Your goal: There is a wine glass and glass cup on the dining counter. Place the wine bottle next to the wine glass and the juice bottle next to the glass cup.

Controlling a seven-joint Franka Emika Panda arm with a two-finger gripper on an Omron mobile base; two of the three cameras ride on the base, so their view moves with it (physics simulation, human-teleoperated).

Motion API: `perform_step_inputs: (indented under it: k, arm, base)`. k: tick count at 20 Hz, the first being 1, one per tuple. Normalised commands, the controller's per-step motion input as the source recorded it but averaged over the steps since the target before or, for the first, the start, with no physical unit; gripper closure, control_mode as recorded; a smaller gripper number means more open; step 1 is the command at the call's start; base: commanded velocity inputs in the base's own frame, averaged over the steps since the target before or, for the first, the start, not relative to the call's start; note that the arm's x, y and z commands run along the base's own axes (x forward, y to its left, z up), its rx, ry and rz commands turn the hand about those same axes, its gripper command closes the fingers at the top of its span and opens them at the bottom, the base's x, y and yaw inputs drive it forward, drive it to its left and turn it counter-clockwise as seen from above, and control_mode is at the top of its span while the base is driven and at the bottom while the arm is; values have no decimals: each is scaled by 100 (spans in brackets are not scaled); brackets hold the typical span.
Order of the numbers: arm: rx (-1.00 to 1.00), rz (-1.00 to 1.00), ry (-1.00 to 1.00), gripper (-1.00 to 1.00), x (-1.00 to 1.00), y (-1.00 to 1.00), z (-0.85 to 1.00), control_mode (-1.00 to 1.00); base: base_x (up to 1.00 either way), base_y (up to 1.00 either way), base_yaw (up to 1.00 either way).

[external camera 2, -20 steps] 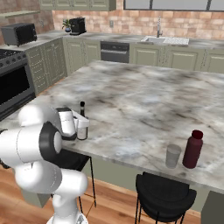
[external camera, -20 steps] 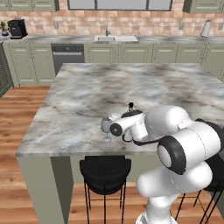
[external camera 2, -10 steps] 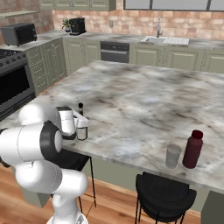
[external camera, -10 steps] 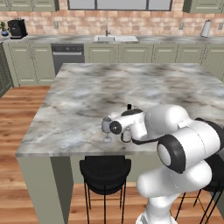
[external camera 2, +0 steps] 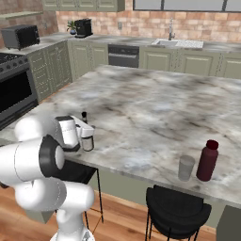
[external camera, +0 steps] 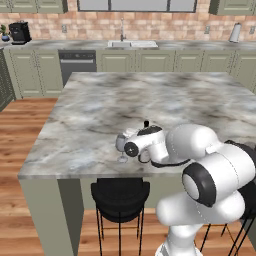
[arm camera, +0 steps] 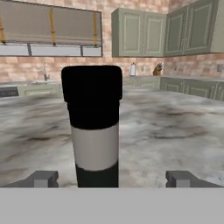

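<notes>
The wine bottle [arm camera: 93,127], black with a pale label, stands upright on the dining counter [external camera: 150,95] near its front edge. My gripper [arm camera: 112,179] is open around it, and both fingertips [arm camera: 43,178] stand clear of its sides. In the left base view the wine glass [external camera: 121,156] stands just left of my gripper [external camera: 145,150], with the wine bottle's neck [external camera: 146,123] rising behind the hand. Far along the same edge, the glass cup [external camera 2: 186,167] stands next to the maroon juice bottle [external camera 2: 207,160]. The wine bottle [external camera 2: 87,141] sits in front of my gripper [external camera 2: 84,134] there.
Black stools [external camera: 120,192] [external camera 2: 176,207] stand under the counter's front edge. A wall counter with a sink [external camera: 126,44] and a coffee machine [external camera: 20,31] runs along the back. A stove [external camera 2: 14,89] stands at the left.
My gripper has opened and let go of the wine bottle, which stays upright in the same spot beside the wine glass. The arm has barely moved.
</notes>
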Motion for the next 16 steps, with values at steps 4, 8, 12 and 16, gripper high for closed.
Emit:
perform_step_inputs:
  k: [4, 8, 12, 16]
  arm:
    - [3, -3, -18, -100, -27, 0, -22, -100]
    - [5, -6, -14, -100, -31, 2, -12, -100]
    - [5, -9, -11, -100, -35, 12, -11, -100]
    - [3, -14, -8, -100, -30, 11, -6, -100]
  base:
    - [0, 0, 0]
    - [0, 0, 0]
    - [0, 0, 0]
    - [0, 0, 0]
